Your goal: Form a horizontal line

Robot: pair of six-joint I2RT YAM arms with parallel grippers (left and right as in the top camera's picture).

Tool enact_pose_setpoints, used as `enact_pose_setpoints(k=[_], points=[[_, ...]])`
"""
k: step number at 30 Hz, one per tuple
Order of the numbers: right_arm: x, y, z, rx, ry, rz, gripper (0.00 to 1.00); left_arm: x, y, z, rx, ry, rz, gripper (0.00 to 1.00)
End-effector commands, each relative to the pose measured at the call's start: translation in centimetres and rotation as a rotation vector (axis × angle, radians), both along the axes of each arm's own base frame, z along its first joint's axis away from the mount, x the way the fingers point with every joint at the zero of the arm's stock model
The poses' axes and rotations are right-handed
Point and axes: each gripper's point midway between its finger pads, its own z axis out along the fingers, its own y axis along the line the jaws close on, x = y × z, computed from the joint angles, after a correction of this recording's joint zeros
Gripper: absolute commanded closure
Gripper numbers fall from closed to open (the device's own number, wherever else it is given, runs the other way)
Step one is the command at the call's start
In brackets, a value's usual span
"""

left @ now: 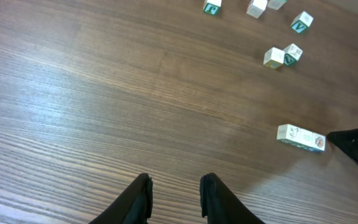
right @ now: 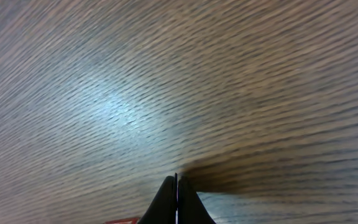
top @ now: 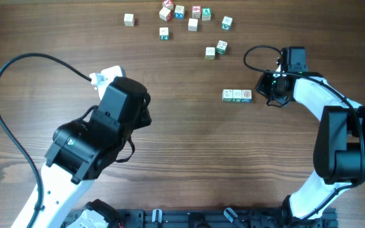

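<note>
- While the right gripper point(top: 259, 92) hangs just beside the right end of the horizontal line point(top: 237, 95), its two fingers are pressed flat together with nothing between them (the right wrist view shows only a thin seam).
- I cannot tell whether the tip touches the last cube or is a little apart from it.
- The line lies to the right of the table's middle: three tiny letter cubes, side against side, well apart from the loose cubes point(top: 182, 16) scattered at the top of the overhead view.
- The left gripper point(left: 174, 199) is spread open and empty, over bare wood and far from the row.
- I judge that the step is tidying the row. To do it well, the closed tip should push low and slowly, square to a cube's face, so that no cube turns or slips out.
- The cubes are pale wood with crisp edges and teal and red marks. They look light, so I expect them to slide easily on the smooth, brown, grained wooden table point(top: 189, 145).
</note>
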Motion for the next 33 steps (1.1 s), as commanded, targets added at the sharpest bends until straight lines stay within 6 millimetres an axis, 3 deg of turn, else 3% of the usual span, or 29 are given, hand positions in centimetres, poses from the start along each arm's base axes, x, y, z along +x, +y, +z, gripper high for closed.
enact_pose_setpoints(k=[1, 5, 33], points=[[0.2, 1.4, 0.1, 0.065, -0.001, 0.048, 0.96, 0.2, 0.1, -0.3, 0.025, 0.005, -0.001, 0.71], [0.1, 2.3, 0.4, 0.116, -0.003, 0.067, 0.96, 0.2, 0.0, -0.4, 0.027, 0.008, -0.001, 0.72], [-0.8, 3.2, 0.4, 0.159, 0.026, 0.108, 0.96, 0.2, 0.0, -0.4, 0.026, 0.008, -0.001, 0.78]])
